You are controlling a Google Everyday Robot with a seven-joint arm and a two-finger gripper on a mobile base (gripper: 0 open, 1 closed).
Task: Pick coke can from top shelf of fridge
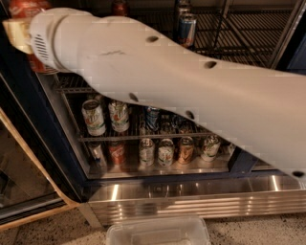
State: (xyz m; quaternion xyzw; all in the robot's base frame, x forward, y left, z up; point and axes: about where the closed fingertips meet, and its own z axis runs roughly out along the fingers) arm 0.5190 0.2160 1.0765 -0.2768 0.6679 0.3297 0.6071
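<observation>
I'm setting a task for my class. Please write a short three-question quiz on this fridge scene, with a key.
1. True or false: the end effector, at the upper left, grips the coke can.
2. What lies on the floor in front of the fridge? A) clear plastic tub B) towel C) bottle
3. Fill in: the coke can's body is coloured ___.
Key: 1 true; 2 A; 3 red.

You have the red aluminium coke can [23, 7] upright at the far left, clamped in the gripper [18, 34], level with the grey wire top shelf [239, 33] of the dark-blue-framed drinks fridge [45, 139], over its left frame edge.
</observation>
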